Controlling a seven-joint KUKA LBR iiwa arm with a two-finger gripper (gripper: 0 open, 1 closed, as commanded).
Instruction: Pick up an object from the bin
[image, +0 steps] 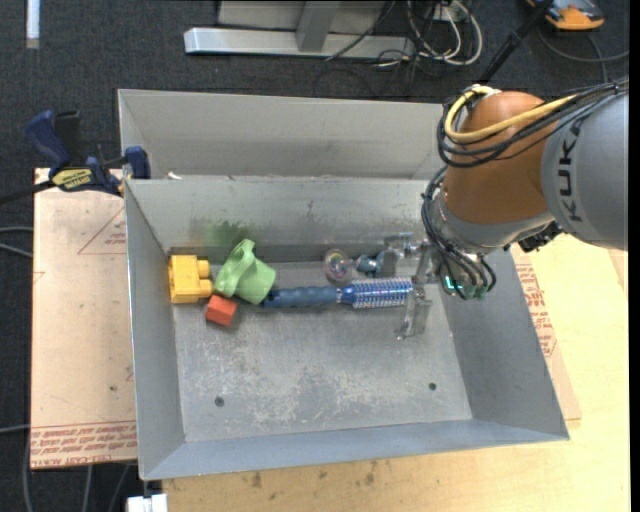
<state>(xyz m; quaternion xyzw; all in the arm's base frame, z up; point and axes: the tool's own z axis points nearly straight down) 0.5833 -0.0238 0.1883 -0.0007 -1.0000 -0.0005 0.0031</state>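
pincer (410, 288) low at the right of the bin (300, 400), looks open, one finger either side of the bristle end of the blue brush (335, 296) lying mid-bin. pre-grasp step, nothing gripped yet. next: close across the bristles, then lift straight up

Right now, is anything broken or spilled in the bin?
Nothing stands out. The yellow block, red cube, green toy and blue brush all lie inside the bin, in a row near its back wall, none looking broken. The gripper is by the brush's bristle end.
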